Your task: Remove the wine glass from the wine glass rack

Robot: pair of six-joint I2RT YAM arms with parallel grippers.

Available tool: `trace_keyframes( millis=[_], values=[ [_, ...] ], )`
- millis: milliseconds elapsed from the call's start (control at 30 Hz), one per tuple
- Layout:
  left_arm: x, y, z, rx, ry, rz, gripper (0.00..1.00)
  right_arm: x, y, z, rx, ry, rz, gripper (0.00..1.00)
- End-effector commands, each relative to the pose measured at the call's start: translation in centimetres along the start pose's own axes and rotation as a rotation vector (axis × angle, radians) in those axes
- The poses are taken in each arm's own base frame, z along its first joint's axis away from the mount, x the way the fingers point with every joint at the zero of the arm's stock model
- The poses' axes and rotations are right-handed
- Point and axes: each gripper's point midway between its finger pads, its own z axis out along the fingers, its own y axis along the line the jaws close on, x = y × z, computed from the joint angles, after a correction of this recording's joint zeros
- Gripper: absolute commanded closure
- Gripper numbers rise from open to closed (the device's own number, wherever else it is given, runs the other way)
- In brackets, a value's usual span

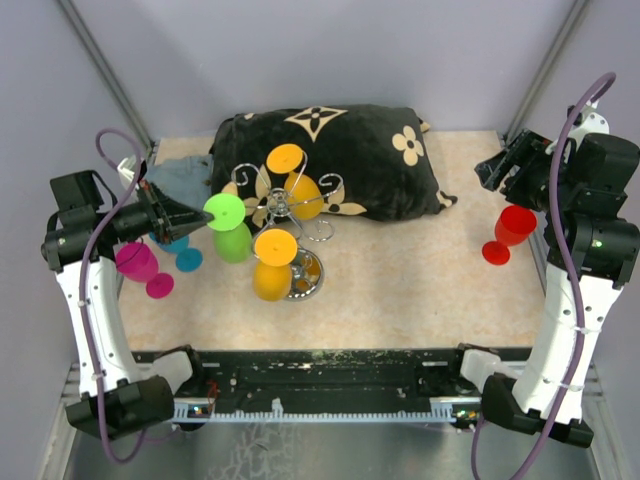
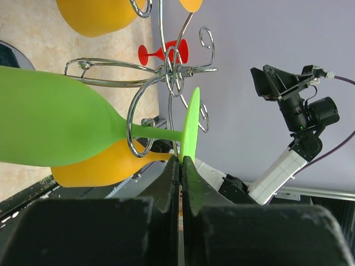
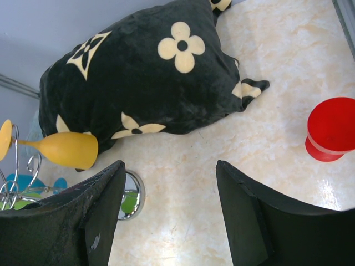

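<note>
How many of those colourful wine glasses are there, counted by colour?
orange wine glasses: 2
green wine glass: 1
pink wine glass: 1
blue wine glass: 1
red wine glass: 1
total: 6

Shiny metal-wire wine glass rack (image 1: 281, 207) on mirror-like base (image 1: 306, 276); smooth matt green wine glass (image 1: 233, 243); plush pillow (image 1: 370, 160).

The silver wire wine glass rack (image 1: 308, 276) stands upright at centre-left of the top view. The green wine glass (image 1: 231, 238) hangs upside down from its left arm.
</note>
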Motion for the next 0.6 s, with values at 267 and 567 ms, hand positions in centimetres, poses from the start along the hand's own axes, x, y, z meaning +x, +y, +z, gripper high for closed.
trace_keyframes(
  millis=[267,567],
  values=[
    [-0.7,0.9,0.1,0.002,-0.026,0.046,1.0,-0.8,0.7,-0.1,-0.03,-0.037,-0.035,0.33],
    [-2.3,1.1,0.5,0.011,-0.034,0.05,1.0,-0.7,0.7,-0.2,-0.029,-0.038,-0.036,0.33]
  ],
)
